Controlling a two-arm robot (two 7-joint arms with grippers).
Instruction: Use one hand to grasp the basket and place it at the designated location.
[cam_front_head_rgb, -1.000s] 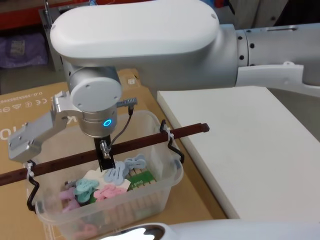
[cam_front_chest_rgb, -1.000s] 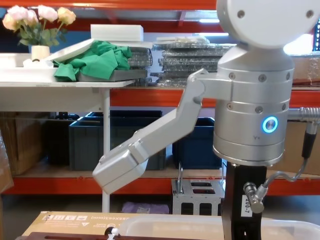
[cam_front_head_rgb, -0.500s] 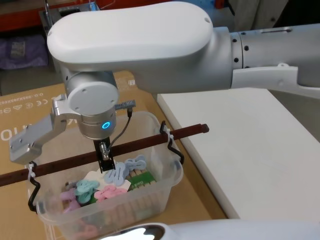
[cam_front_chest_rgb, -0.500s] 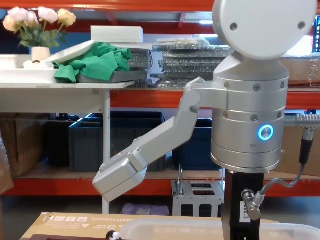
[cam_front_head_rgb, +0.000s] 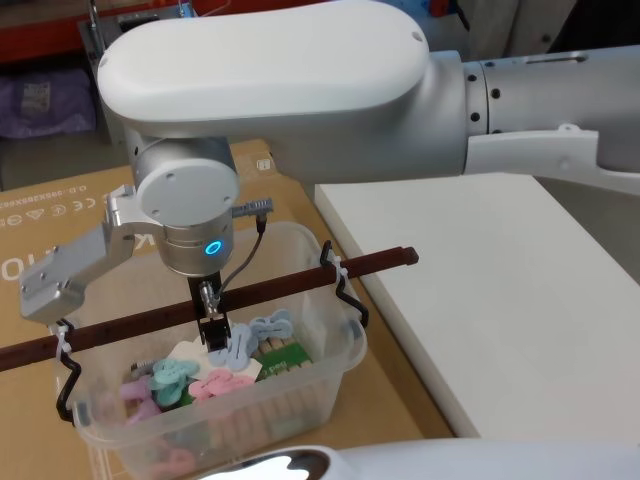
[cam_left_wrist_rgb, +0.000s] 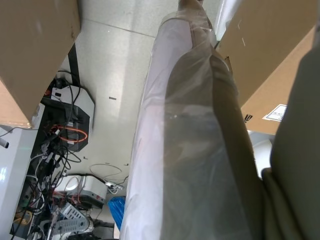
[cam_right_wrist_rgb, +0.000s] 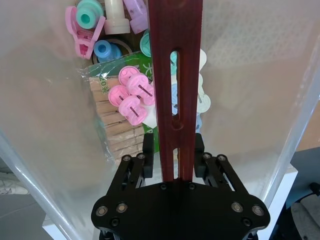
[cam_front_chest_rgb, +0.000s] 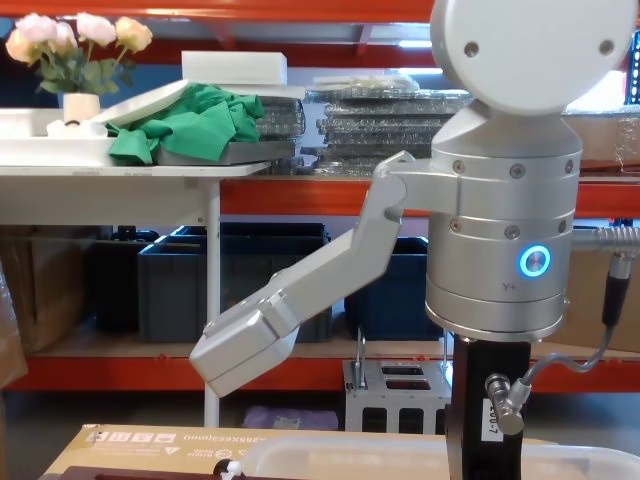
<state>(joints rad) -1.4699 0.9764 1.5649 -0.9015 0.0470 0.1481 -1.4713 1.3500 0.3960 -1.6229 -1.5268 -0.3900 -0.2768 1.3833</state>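
Note:
The basket (cam_front_head_rgb: 345, 350) is a translucent white tub on a cardboard box, at the lower left in the head view. Its long red-brown bar handle (cam_front_head_rgb: 300, 283) runs across its top, tied on with a white zip tie and black wire. My right gripper (cam_front_head_rgb: 213, 328) hangs from the silver arm straight over the tub's middle. In the right wrist view the handle (cam_right_wrist_rgb: 175, 75) passes between the two black fingers (cam_right_wrist_rgb: 148, 150), which stand open around it. The tub's wall (cam_right_wrist_rgb: 250, 100) shows around it. The tub's rim (cam_front_chest_rgb: 350, 450) lies at the chest view's lower edge.
Coloured clips and wooden pegs (cam_front_head_rgb: 215, 375) lie inside the tub. A white board (cam_front_head_rgb: 500, 300) lies just right of the basket. The cardboard box (cam_front_head_rgb: 60, 215) stretches to the left. Dark blue crates (cam_front_chest_rgb: 220, 270) stand on the far shelves, and a small grey metal box (cam_front_chest_rgb: 395, 390) in front of them.
The right arm's wrist has shifted a little over the handle and come back. The basket and its handle have stayed in place.

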